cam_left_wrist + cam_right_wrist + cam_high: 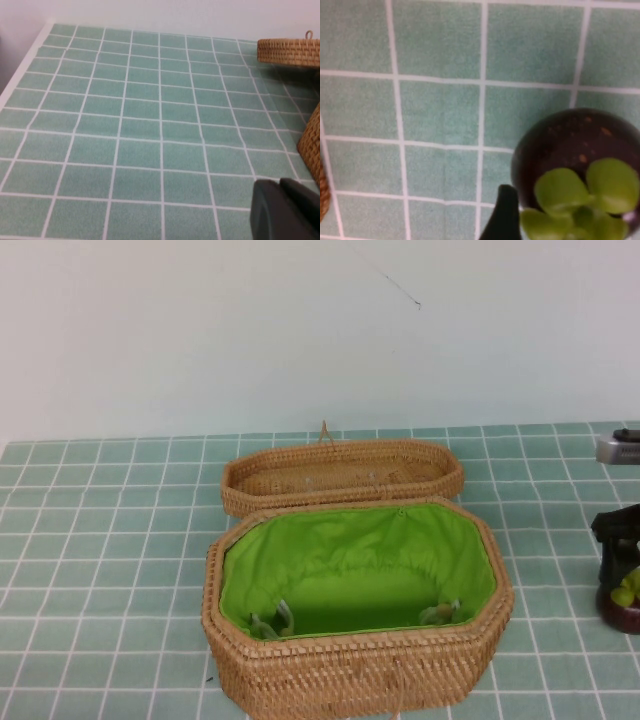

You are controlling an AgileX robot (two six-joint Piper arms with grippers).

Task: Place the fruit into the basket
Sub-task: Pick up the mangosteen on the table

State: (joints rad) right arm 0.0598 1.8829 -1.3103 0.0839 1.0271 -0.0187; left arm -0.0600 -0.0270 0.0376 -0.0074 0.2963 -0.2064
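Observation:
The fruit (pixel 627 602), a small dark maroon ball with green leafy lobes, sits on the tiled table at the far right edge of the high view. My right gripper (pixel 620 550) hangs right over it. In the right wrist view the fruit (pixel 570 145) fills the corner, with one black finger (pixel 504 215) close beside it and a thin gap between them; the gripper looks open around it. The basket (pixel 350 680), deep tan wicker with a green lining, stands in the middle. My left gripper (pixel 282 192) is shut and empty above the table, left of the basket.
The shallow unlined wicker lid (pixel 340 472) lies just behind the basket; its rim shows in the left wrist view (pixel 290 50). My grey and black right gripper hangs at the far right edge. The table's left edge (pixel 25 70) meets a white wall.

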